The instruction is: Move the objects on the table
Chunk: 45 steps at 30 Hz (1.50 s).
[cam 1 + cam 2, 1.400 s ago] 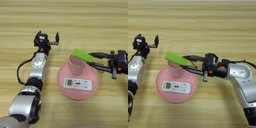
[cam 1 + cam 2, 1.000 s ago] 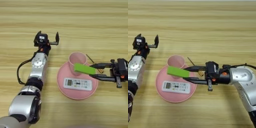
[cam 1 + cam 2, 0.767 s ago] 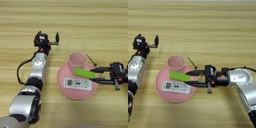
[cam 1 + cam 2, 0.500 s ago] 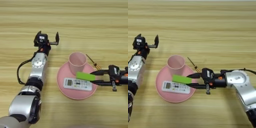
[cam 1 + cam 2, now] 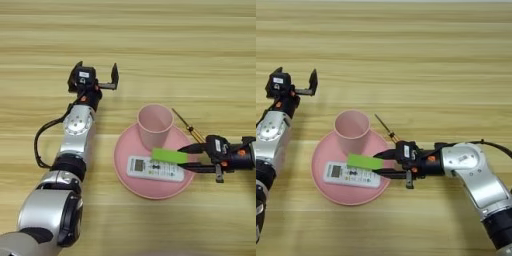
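1. The right gripper (image 5: 384, 163) grips the green block (image 5: 365, 161) by one end, holding it over the plate (image 5: 326, 190), just above the remote (image 5: 352, 174).
2. Risk, as I judge it: let go here, the block lands on the remote and tilts or slides.
3. The cup (image 5: 352, 131) stands at the plate's far rim; the screwdriver (image 5: 386, 130) lies just right of it.
4. The left gripper (image 5: 98, 84), fingers spread and empty, is parked well left of the plate, with bare table (image 5: 421, 60) beyond.

We see only a light tan wooden plank tabletop (image 5: 175, 45) filling the view; what sort of place stays unclear.
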Each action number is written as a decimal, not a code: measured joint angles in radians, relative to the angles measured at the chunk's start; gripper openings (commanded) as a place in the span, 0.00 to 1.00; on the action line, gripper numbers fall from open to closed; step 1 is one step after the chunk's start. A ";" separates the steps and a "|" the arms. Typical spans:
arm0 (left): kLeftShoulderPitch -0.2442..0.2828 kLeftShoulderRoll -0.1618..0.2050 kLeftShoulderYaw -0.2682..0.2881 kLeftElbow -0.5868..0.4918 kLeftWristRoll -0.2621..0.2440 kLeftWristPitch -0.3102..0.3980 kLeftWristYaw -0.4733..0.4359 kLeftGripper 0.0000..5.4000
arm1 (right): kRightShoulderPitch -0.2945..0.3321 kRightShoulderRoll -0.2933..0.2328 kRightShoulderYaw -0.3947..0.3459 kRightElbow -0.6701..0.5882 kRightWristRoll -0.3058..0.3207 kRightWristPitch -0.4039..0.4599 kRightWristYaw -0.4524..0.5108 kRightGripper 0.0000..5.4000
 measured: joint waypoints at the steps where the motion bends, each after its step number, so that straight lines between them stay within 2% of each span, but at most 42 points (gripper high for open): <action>1: 0.000 0.000 0.000 0.000 0.000 0.000 0.000 1.00 | -0.008 0.004 0.000 0.011 -0.005 -0.003 -0.009 0.26; 5: 0.000 0.000 0.000 0.001 0.000 0.000 0.000 1.00 | -0.027 0.013 0.005 0.037 -0.029 -0.016 -0.033 0.26; 17: 0.000 -0.001 0.000 0.001 0.000 0.000 0.000 1.00 | -0.032 0.015 0.026 0.097 -0.086 -0.038 -0.052 0.26; 31: 0.000 -0.001 0.000 0.001 0.000 0.000 0.001 1.00 | -0.041 0.024 0.035 0.129 -0.104 -0.056 -0.071 0.26; 32: 0.000 -0.001 0.000 0.001 0.001 0.000 0.001 1.00 | -0.042 0.024 0.035 0.130 -0.104 -0.056 -0.072 0.31; 45: 0.000 -0.001 0.000 0.001 0.001 0.000 0.001 1.00 | -0.052 0.028 0.035 0.138 -0.109 -0.060 -0.095 0.57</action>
